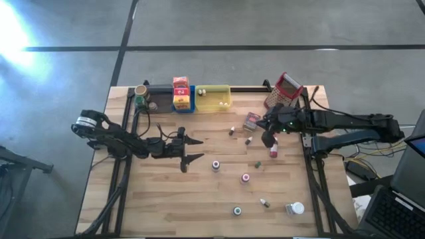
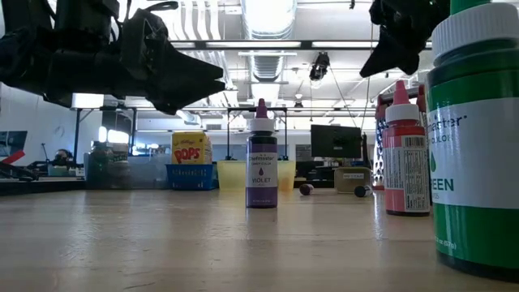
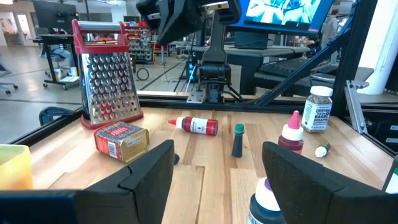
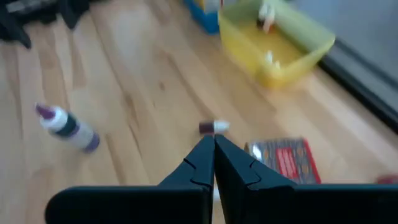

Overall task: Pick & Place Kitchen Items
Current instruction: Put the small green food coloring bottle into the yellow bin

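The kitchen items lay scattered over the middle and right of the wooden counter [image 1: 166, 199]. A violet-labelled bottle [image 1: 216, 165] stood upright near the centre, with a pink-capped bottle [image 1: 246, 178] just beyond it toward the right and a green-capped bottle [image 1: 237, 211] nearer the front edge. A white-lidded jar [image 1: 296, 209] stood near the front right corner, a tiny bottle [image 1: 263, 202] lying beside it. A red bottle [image 1: 273, 152] lay on its side below the right arm, and a small dark green-capped bottle [image 1: 256, 164] stood close by. Farther back, a red and gold tin [image 1: 252, 121] rested flat on the counter, with two very small bottles [image 1: 232, 130] near it.

Along the back edge stood a grey tray [image 1: 159, 98], a blue tray [image 1: 184, 105] holding a red and yellow box [image 1: 181, 91], and a yellow tray [image 1: 212, 99] with a few small pieces inside. A metal grater [image 1: 285, 89] with a red handle stood at the back right.

The left gripper [image 1: 192, 150] hovered over the counter left of the violet bottle, its fingers spread apart and holding nothing. The right gripper [image 4: 214, 149] hung above the counter near the red tin, its fingers pressed tightly together with nothing between them.
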